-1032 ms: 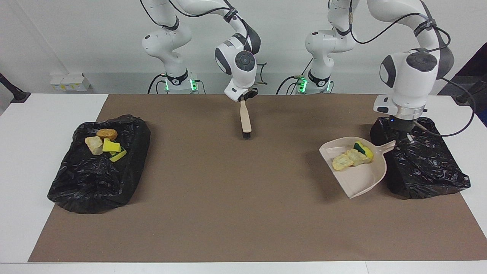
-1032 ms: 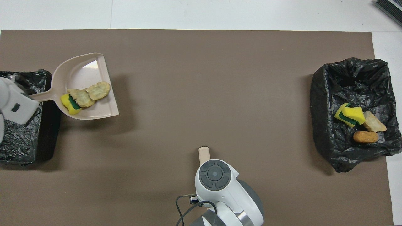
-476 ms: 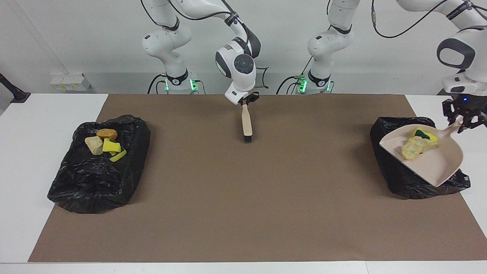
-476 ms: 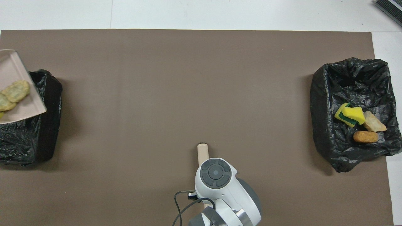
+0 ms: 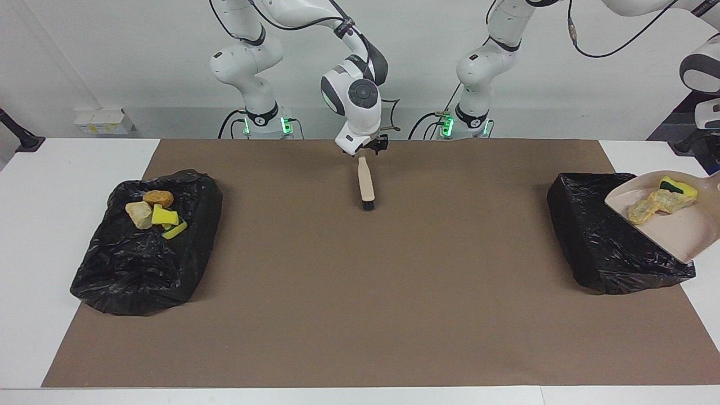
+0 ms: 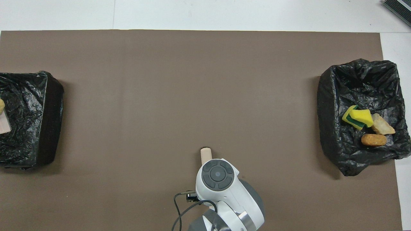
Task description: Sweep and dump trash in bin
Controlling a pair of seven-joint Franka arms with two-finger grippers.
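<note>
A beige dustpan (image 5: pixel 675 230) hangs tilted in the air over the outer end of the black-bagged bin (image 5: pixel 602 236) at the left arm's end of the table. It carries trash: cream bread-like lumps (image 5: pixel 652 203) and a yellow-green sponge (image 5: pixel 678 185). Its handle runs out of the facing view, where my left gripper is out of sight, shut on it. The overhead view shows only a sliver of the dustpan (image 6: pixel 3 123). My right gripper (image 5: pixel 375 145) stands open just above the handle end of the brush (image 5: pixel 366 183), which lies on the mat.
A second black-bagged bin (image 5: pixel 140 264) at the right arm's end holds more trash (image 5: pixel 154 214), seen also from overhead as scraps (image 6: pixel 366 125). A brown mat (image 5: pixel 360 292) covers the table. The right arm's wrist (image 6: pixel 218 175) hides most of the brush from above.
The left arm lifted the loaded dustpan off the mat and carried it over the bin toward the table's end. The right gripper let go of the brush handle.
</note>
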